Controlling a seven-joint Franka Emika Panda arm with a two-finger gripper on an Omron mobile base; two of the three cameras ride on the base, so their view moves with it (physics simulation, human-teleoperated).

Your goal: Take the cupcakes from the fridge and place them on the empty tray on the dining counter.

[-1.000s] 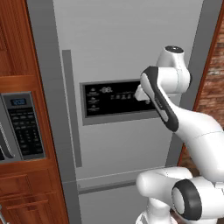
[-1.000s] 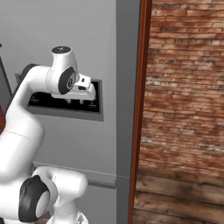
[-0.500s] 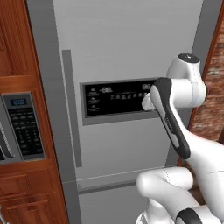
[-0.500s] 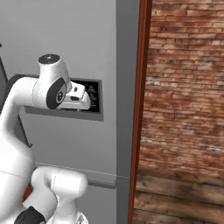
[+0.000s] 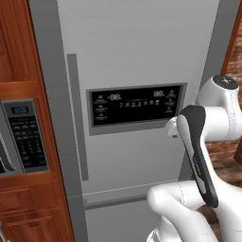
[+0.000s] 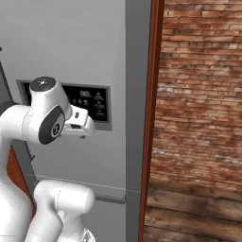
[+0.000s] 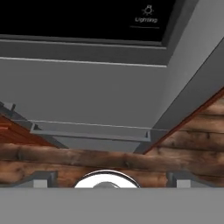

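The tall grey fridge (image 5: 142, 52) stands shut in front of me, with its black dispenser panel (image 5: 134, 105) and long vertical handle (image 5: 78, 118). The cupcakes are hidden behind its door. The tray and the dining counter are out of view. My hand (image 6: 79, 123) hovers close to the door at the panel's lower right corner, pointing down along it. In the hand view my gripper (image 7: 111, 180) is open, its two fingertips (image 7: 41, 178) far apart with nothing between them, and the fridge (image 7: 87, 96) door's lower seam lies ahead.
A microwave (image 5: 23, 137) sits in reddish wooden cabinets left of the fridge. A wooden trim (image 6: 153, 118) and a brick wall (image 6: 203, 94) flank its right side, above a wooden plank floor (image 6: 189, 208).
The gripper has gone from shut to wide open. The arm has swung right and down, taking the hand from the panel's middle to its lower right corner.
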